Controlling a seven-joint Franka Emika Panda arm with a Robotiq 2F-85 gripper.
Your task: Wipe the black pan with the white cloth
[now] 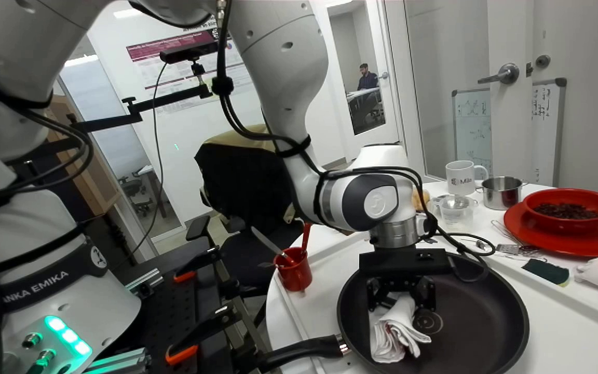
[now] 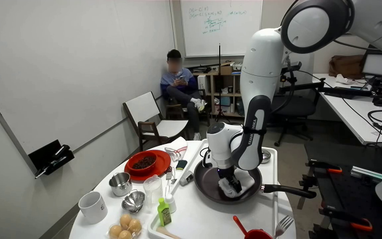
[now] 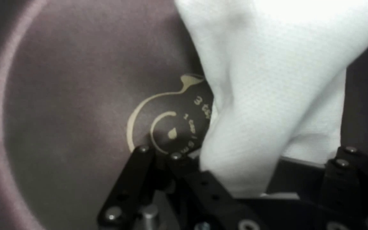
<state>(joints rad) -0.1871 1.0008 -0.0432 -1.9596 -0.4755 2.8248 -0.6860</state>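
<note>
Wiping seemed in hand: the jaws pinched the white cloth [image 1: 393, 335] inside the black pan [image 1: 480, 322], toward its handle [image 1: 304, 350]. The next move seemed to call for a lightly pressed sweep across the pan.

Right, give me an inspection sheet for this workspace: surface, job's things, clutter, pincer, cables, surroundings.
Surface: white table bearing a white tray.
Job's things: black pan on the tray, white cloth inside it.
Clutter: red bowl on a red plate, white mug, green bottle, red cup.
Pincer: shut on the cloth.
Cables: black cables along the arm; a loop overlaps the pan in an exterior view, contact unclear.
Surroundings: seated person, chair, whiteboard.
</note>
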